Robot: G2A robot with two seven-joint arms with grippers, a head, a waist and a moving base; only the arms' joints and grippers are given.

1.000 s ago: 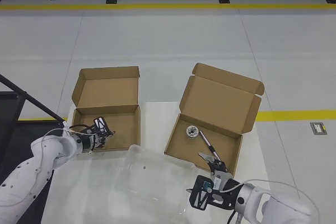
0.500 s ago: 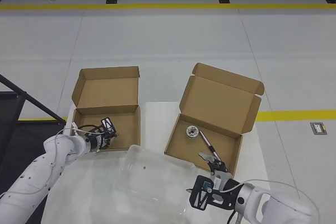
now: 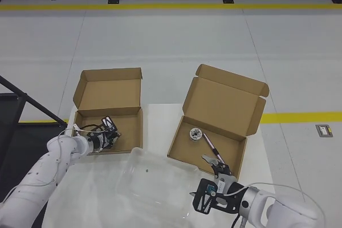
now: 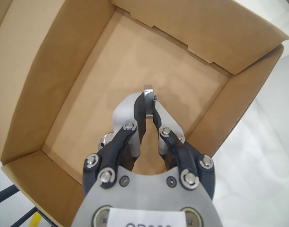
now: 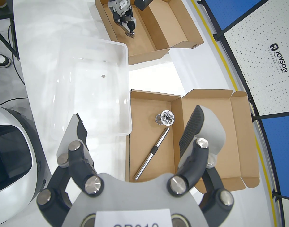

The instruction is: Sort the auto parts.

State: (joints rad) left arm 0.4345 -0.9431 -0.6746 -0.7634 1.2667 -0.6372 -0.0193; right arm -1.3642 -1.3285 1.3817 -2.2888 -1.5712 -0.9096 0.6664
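L gripper [image 4: 149, 112] clamps small metal part [image 4: 148, 94] over cardboard box [image 4: 52, 60]; prob. stiff, slick, light: hold flat sides. R gripper [image 5: 138, 116] spread apart.

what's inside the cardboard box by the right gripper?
A round metal part and a metal rod, lying apart on the floor of the box. The right gripper covers the floor's near edge, so anything there can't be seen.

The left claw [image 4: 148, 111] covers the sides of the metal block [image 4: 148, 92] it grips, and most of a round metal part [image 4: 104, 141] behind its finger.
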